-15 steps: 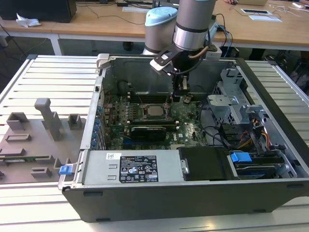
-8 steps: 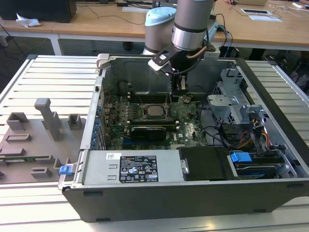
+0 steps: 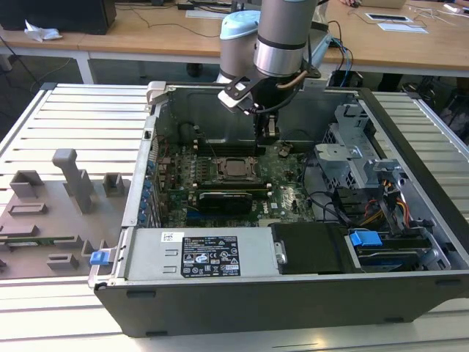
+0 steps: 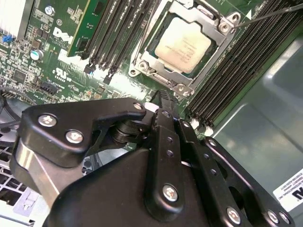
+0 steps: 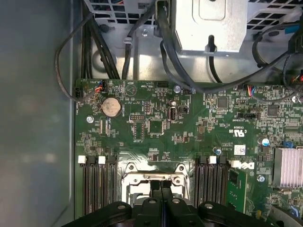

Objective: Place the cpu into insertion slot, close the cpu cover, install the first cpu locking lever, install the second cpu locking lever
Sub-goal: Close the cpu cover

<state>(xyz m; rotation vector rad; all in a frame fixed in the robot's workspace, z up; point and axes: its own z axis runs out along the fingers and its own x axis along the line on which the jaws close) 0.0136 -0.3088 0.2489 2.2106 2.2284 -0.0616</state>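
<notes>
The cpu (image 4: 182, 45), a dull silver square, lies in the insertion slot (image 3: 236, 167) on the green motherboard. The silvery cpu cover (image 4: 218, 34) lies flat around it, and the chip shows through its window. A thin wire lever (image 4: 270, 14) juts out from one corner of the socket. My gripper (image 3: 269, 132) hangs over the board just beyond the socket, toward the exterior view's right. Its black fingers (image 5: 156, 189) are shut against each other with nothing between them. In the first wrist view the socket frame (image 5: 142, 178) sits right by the fingertips.
Black memory slots (image 5: 98, 182) flank the socket on both sides. A black graphics card (image 3: 223, 199) lies in front of it. The power supply (image 3: 198, 255), drive cage (image 3: 352, 158) and cables (image 5: 165, 42) crowd the case. A grey fixture tray (image 3: 51, 213) lies at the exterior view's left.
</notes>
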